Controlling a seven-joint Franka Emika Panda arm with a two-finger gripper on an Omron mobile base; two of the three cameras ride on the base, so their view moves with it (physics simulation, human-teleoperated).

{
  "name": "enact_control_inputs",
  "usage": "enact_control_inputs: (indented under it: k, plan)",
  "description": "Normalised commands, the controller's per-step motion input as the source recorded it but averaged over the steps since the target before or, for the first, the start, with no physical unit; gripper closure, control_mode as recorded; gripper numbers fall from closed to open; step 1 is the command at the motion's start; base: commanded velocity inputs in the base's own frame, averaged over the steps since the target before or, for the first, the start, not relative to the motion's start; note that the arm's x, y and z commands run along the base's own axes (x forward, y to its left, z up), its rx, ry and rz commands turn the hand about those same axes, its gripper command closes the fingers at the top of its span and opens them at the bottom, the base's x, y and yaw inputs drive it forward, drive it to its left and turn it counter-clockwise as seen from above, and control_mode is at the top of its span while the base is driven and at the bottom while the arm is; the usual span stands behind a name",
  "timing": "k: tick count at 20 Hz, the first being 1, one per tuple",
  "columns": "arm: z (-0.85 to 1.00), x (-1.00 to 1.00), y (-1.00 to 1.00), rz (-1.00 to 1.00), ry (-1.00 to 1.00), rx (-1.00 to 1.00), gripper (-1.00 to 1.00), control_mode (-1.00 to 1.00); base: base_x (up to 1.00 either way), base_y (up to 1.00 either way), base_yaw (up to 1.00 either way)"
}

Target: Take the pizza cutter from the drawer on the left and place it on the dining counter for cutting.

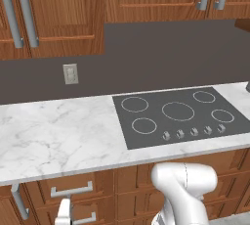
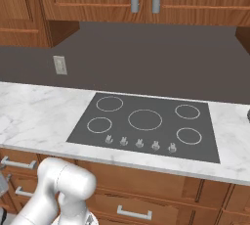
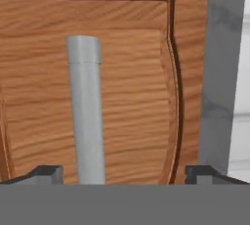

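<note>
Below the white grey-veined marble tabletop (image 1: 58,131) carrying the flat black cooktop (image 1: 180,116), at roughly 7 o'clock in the left base view, sits the reddish-brown wood drawer with its silver bar handle (image 1: 72,190), and it is closed flush with the cabinet face. The hand view looks straight at a wood panel of that kind, with a grey metal bar handle (image 3: 87,116) running between the two dark fingertips; whether it is this same drawer cannot be confirmed. The two-finger gripper (image 3: 124,174) stands wide, one tip at 8 o'clock and the other at 4 o'clock of that view, holding nothing, with the bar lying between them but nearer the 8 o'clock tip; contact with the bar cannot be confirmed. The pizza cutter is presumably inside the closed drawer, so its position cannot be verified. Assessment: the task is at its opening stage. No step is complete. Remaining, in my judgement: closing on the handle, pulling the drawer out, lifting the cutter, travelling to the dining counter and setting the tool down there.
</note>
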Motion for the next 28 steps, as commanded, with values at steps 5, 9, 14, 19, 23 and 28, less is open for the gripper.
enact_control_inputs:
  k: [5,9,14,19,23,28]
  plan:
    - [-0.22,0.12,0.13,0.09,0.0,0.0,-1.0,-1.0,0.0,0.0,0.0]
    - [-0.16,0.16,0.09,0.04,0.0,0.0,-1.0,-1.0,0.0,0.0,0.0]
    - [-0.13,0.24,0.12,0.0,0.0,0.0,-1.0,-1.0,0.0,0.0,0.0]
    - [-0.13,0.23,0.11,0.0,0.0,0.0,-1.0,-1.0,0.0,0.0,0.0]
    - [-0.14,0.13,0.1,0.01,0.0,0.0,-1.0,-1.0,0.0,0.0,0.0]
    - [-0.09,0.18,0.05,0.0,0.0,0.0,-1.0,-1.0,0.0,0.0,0.0]
